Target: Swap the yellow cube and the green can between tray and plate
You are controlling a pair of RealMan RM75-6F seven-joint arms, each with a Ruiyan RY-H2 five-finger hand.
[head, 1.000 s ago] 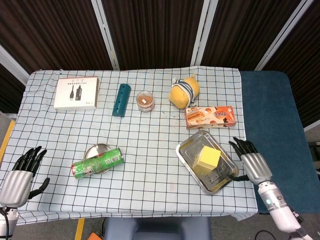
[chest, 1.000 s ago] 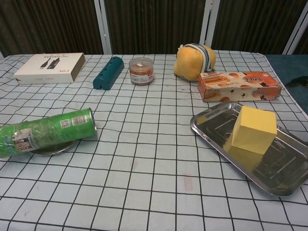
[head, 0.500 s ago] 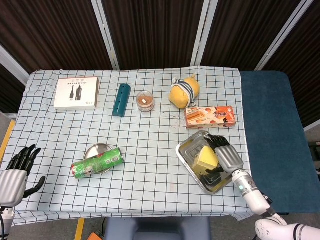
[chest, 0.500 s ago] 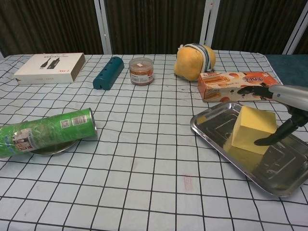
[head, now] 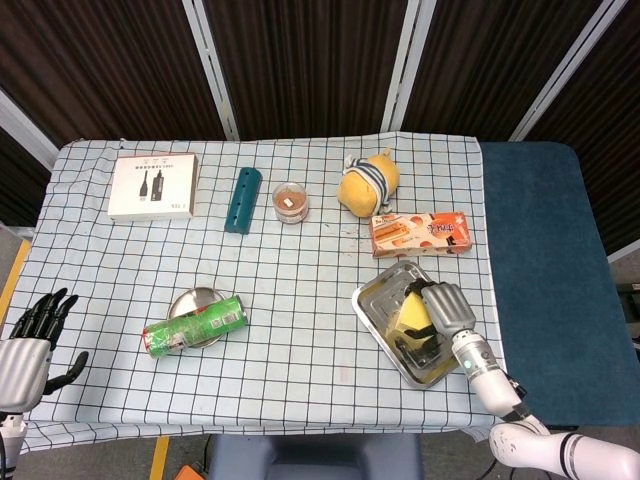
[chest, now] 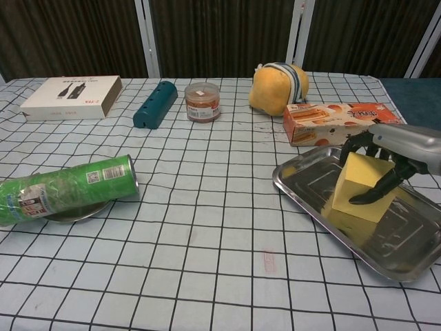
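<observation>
The yellow cube sits in the steel tray at the front right. My right hand lies over the cube from the right, fingers curled over its far edge and thumb against its near face, gripping it. The green can lies on its side across the small round plate at the front left. Over the table's front left corner, my left hand hangs open with fingers spread, well clear of the can.
Along the back stand a white box, a teal cylinder, a small jar and a yellow plush toy. An orange snack box lies just behind the tray. A blue surface borders the table's right side.
My right hand moved in from the table's right edge onto the tray and closed its fingers around the yellow cube. The left hand barely moved.
</observation>
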